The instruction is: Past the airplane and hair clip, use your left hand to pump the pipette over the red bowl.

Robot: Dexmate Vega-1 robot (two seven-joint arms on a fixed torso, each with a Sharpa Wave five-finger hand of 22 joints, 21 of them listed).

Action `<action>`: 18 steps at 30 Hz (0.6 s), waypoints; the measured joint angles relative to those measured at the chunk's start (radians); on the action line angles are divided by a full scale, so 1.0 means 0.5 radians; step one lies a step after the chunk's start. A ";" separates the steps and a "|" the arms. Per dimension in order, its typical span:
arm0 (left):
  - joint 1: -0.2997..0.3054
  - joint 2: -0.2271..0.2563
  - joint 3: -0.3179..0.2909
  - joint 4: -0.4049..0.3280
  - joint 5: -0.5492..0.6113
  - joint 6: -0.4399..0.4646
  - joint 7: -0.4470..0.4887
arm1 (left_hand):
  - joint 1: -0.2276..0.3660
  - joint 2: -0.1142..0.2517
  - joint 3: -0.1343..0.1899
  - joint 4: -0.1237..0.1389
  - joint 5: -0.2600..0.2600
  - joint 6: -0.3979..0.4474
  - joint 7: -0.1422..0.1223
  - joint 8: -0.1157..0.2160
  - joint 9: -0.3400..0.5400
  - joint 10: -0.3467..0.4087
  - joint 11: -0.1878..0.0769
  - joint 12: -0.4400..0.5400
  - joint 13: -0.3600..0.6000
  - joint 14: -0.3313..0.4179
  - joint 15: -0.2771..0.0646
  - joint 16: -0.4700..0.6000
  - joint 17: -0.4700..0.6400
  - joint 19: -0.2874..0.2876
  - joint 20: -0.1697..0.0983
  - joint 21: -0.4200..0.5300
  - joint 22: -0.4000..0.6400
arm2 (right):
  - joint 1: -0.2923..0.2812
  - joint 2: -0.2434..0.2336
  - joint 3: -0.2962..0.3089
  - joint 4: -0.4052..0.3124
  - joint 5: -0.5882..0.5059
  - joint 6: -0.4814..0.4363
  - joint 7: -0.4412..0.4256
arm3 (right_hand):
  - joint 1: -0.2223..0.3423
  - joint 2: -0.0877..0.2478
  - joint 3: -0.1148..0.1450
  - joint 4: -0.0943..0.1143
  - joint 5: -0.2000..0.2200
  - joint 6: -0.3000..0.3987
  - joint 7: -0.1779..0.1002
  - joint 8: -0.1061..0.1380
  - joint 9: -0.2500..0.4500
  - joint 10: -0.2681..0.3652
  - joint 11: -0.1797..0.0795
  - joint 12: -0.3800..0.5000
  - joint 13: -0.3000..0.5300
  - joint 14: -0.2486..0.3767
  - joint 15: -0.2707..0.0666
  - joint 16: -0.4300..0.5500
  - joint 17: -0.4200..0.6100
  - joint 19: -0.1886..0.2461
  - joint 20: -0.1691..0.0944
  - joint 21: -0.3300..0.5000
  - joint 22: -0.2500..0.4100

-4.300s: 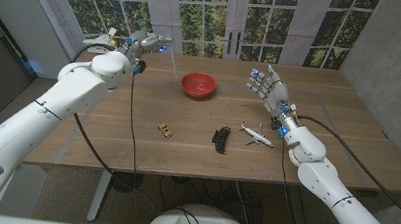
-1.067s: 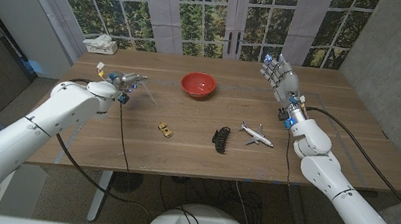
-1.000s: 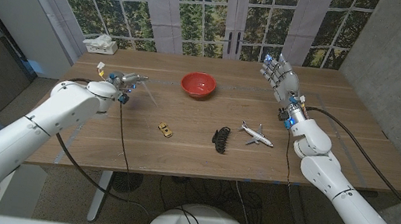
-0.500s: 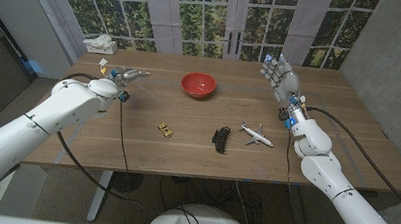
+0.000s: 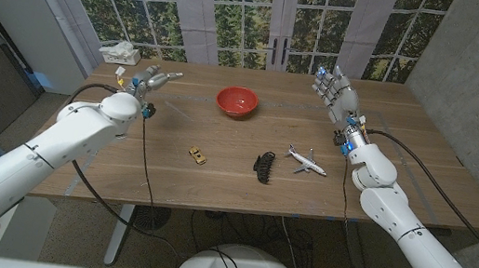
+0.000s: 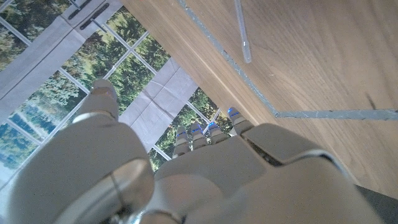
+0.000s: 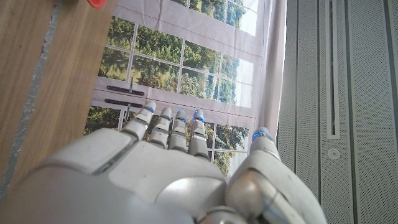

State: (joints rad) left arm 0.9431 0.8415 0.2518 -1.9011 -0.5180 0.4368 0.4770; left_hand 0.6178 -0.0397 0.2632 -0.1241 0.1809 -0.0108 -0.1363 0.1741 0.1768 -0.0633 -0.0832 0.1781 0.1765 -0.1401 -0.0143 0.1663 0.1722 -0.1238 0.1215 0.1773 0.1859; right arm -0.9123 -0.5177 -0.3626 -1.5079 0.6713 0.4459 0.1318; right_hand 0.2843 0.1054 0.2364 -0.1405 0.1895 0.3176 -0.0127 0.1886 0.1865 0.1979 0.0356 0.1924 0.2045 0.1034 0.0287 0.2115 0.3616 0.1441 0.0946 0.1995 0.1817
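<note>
The red bowl (image 5: 236, 102) stands at the back middle of the table. A clear pipette (image 6: 241, 30) lies loose on the wood; in the head view it is a faint streak (image 5: 177, 110) left of the bowl. My left hand (image 5: 150, 79) hovers just behind it at the back left, fingers apart and holding nothing. The white toy airplane (image 5: 307, 160) and the black hair clip (image 5: 262, 165) lie in front of the bowl. My right hand (image 5: 334, 88) is raised behind the airplane with its fingers spread upward and nothing in them.
A small yellow toy car (image 5: 198, 155) lies left of the hair clip. A tissue box (image 5: 120, 51) sits at the table's back left corner, close to my left hand. Grey tape lines (image 6: 323, 114) run across the wood. Windows stand behind the table.
My left hand came down a little at the back left and let the pipette go. My right hand has moved a little farther back.
</note>
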 measured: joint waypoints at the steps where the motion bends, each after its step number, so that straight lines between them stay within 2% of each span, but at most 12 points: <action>1: 0.002 0.001 -0.002 0.004 0.002 -0.023 -0.013 | -0.008 -0.009 -0.004 -0.003 0.000 -0.014 -0.014 0.000 0.000 -0.025 -0.004 0.000 0.000 -0.019 0.002 0.000 0.000 -0.018 0.001 0.000 0.000 | 0.000 0.000 0.000 0.000 0.000 -0.001 0.000 | 0.000 0.000 0.000 0.000 0.000 0.000 0.000 0.000 0.000 0.000 0.000 0.000 0.000 0.000 0.000 0.000 0.000 0.000 0.000 0.000 0.000; 5: 0.027 0.005 -0.028 0.062 0.009 -0.243 -0.147 | -0.070 0.005 -0.019 0.002 0.000 -0.087 -0.049 0.000 0.000 -0.126 -0.022 -0.010 0.000 -0.053 0.003 0.000 0.000 -0.058 -0.006 0.000 0.000 | 0.004 0.000 0.000 0.005 -0.002 -0.013 -0.004 | 0.000 0.000 0.000 0.000 0.000 0.000 0.000 0.000 0.000 0.000 0.000 0.000 0.000 0.000 0.000 0.000 0.000 0.001 0.001 0.000 0.000; 7: 0.036 0.005 -0.038 0.095 0.009 -0.271 -0.166 | -0.092 0.026 -0.029 0.012 0.000 -0.107 -0.049 0.000 0.000 -0.154 -0.031 -0.010 0.000 -0.060 -0.004 0.000 0.000 -0.079 -0.016 0.000 0.000 | 0.005 0.000 0.000 0.006 -0.003 -0.018 -0.005 | 0.000 0.000 0.000 0.000 0.000 0.005 -0.005 0.002 0.000 0.000 0.000 0.000 0.000 -0.011 -0.011 0.000 0.000 0.008 0.008 0.000 0.000; 8: 0.040 0.004 -0.043 0.116 0.009 -0.365 -0.230 | -0.105 0.037 -0.029 0.012 0.000 -0.107 -0.049 0.000 0.000 -0.162 -0.039 -0.010 0.000 -0.060 -0.004 0.000 0.000 -0.081 -0.018 0.000 0.000 | 0.009 0.000 0.000 0.011 -0.003 -0.020 -0.005 | 0.000 0.000 0.000 0.000 0.000 0.012 -0.011 0.008 0.000 0.000 0.000 0.000 0.000 -0.015 -0.015 0.000 0.000 0.008 0.008 0.000 0.000; 10: 0.043 0.000 -0.047 0.138 0.009 -0.365 -0.230 | -0.132 0.045 -0.033 0.016 0.000 -0.107 -0.049 0.000 -0.002 -0.171 -0.048 -0.010 0.000 -0.064 -0.009 0.000 0.000 -0.081 -0.018 0.000 0.000 | 0.016 0.000 -0.001 0.020 -0.003 -0.023 -0.005 | 0.000 0.000 0.000 0.000 0.000 0.033 -0.004 0.009 0.000 0.000 0.000 0.000 0.000 -0.014 -0.015 0.000 0.000 0.008 0.008 0.000 0.000; 11: 0.047 -0.008 -0.052 0.168 -0.002 -0.541 -0.352 | -0.144 0.056 -0.035 0.020 0.000 -0.107 -0.049 0.000 -0.007 -0.171 -0.048 -0.006 0.000 -0.065 -0.018 0.000 0.000 -0.081 -0.018 0.000 0.000 | 0.018 0.000 -0.001 0.023 -0.003 -0.025 -0.005 | -0.004 0.004 0.000 0.000 0.000 0.033 -0.004 0.009 0.000 0.000 0.000 0.000 0.000 -0.014 -0.015 0.000 0.000 0.008 0.008 0.000 0.000; 12: 0.047 -0.009 -0.053 0.171 -0.004 -0.554 -0.362 | -0.149 0.062 -0.030 0.025 0.000 -0.107 -0.049 0.000 -0.009 -0.179 -0.055 0.000 0.000 -0.059 -0.026 0.000 0.000 -0.081 -0.018 0.000 0.000 | 0.019 0.001 -0.002 0.025 -0.002 -0.025 -0.005 | -0.016 0.015 0.000 0.000 0.000 0.033 -0.004 0.009 0.000 0.000 0.000 0.000 0.000 -0.014 -0.015 0.000 0.000 0.009 0.007 0.000 0.000; 13: 0.049 -0.015 -0.056 0.188 -0.005 -0.559 -0.366 | -0.167 0.068 -0.029 0.030 0.000 -0.107 -0.049 0.000 -0.010 -0.182 -0.059 0.000 0.000 -0.059 -0.026 0.000 0.000 -0.081 -0.018 0.000 0.000 | 0.020 0.001 -0.002 0.026 -0.002 -0.027 -0.004 | -0.033 -0.002 0.005 0.005 0.000 0.033 -0.004 0.009 0.000 0.000 0.000 0.000 0.000 -0.014 -0.015 0.000 0.000 0.016 0.000 0.000 0.000; 14: 0.051 -0.023 -0.060 0.210 -0.017 -0.657 -0.431 | -0.175 0.072 -0.035 0.036 0.000 -0.107 -0.049 0.003 -0.010 -0.181 -0.060 0.000 0.000 -0.059 -0.026 0.002 0.000 -0.089 -0.026 0.001 0.000 | 0.026 0.005 -0.002 0.036 0.002 -0.029 -0.001 | -0.037 -0.005 0.006 0.006 0.000 0.033 -0.004 0.009 0.000 -0.007 0.008 0.000 0.000 -0.014 -0.015 0.000 0.000 0.019 -0.003 0.000 0.000; 16: 0.052 -0.031 -0.063 0.229 -0.026 -0.719 -0.475 | -0.204 0.100 -0.034 0.053 0.000 -0.107 -0.049 0.007 -0.010 -0.171 -0.070 0.000 -0.006 -0.059 -0.026 0.016 0.000 -0.099 -0.038 0.013 0.000 | 0.030 0.007 -0.002 0.044 0.005 -0.031 0.000 | -0.037 -0.005 0.008 0.009 0.000 0.033 -0.004 0.009 0.000 -0.011 0.011 0.008 0.000 -0.014 -0.015 0.000 0.000 0.026 -0.010 0.009 0.000; 18: 0.055 -0.046 -0.068 0.262 -0.045 -0.802 -0.535 | -0.257 0.132 -0.037 0.079 0.000 -0.097 -0.039 0.007 -0.010 -0.152 -0.088 0.014 -0.009 -0.059 -0.026 0.016 0.002 -0.095 -0.076 0.033 0.000 | 0.035 0.010 -0.003 0.055 0.013 -0.035 0.006 | -0.053 0.011 0.003 0.014 -0.004 0.034 -0.002 0.009 0.000 -0.011 0.011 0.008 0.000 -0.025 -0.026 0.000 0.000 0.032 -0.017 0.010 0.000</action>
State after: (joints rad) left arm 0.9708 0.8182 0.2178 -1.7700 -0.5403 0.0359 0.2095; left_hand 0.4895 0.0265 0.2446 -0.0846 0.1809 -0.0594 -0.1557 0.1778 0.1720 -0.1393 -0.1274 0.1852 0.1718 -0.1696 -0.0271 0.1745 0.1732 -0.1713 0.0833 0.1937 0.1861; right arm -0.8949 -0.5125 -0.3640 -1.4806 0.6780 0.4287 0.1350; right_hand 0.2578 0.1108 0.2377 -0.1334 0.1874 0.3348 -0.0137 0.1933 0.1866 0.1925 0.0411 0.1963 0.2046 0.0908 0.0159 0.2116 0.3618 0.1599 0.0863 0.2045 0.1818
